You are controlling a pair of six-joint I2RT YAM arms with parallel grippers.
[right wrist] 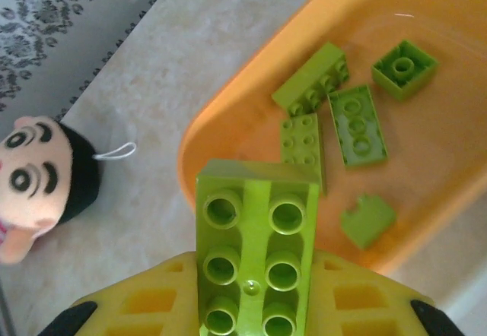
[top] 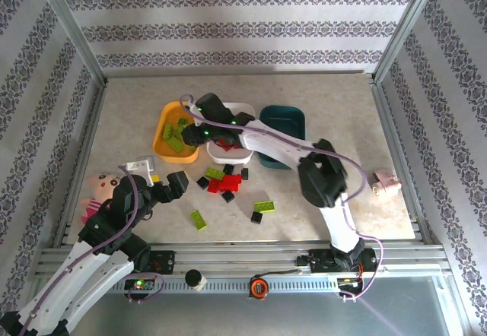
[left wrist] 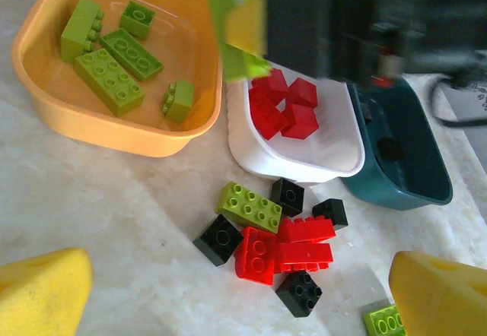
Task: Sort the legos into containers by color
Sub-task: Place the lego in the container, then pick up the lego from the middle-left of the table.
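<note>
Lime brick (right wrist: 255,252) (two stud rows showing) sits clamped in right gripper (right wrist: 255,298); left gripper (left wrist: 240,294) gapes wide.

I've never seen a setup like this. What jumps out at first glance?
The right end effector grips a lime green brick by the rim of the orange-yellow tray, which holds five green bricks. Beside it a white tray holds red bricks, and a loose pile of red, black and green bricks lies on the table in front.
</note>
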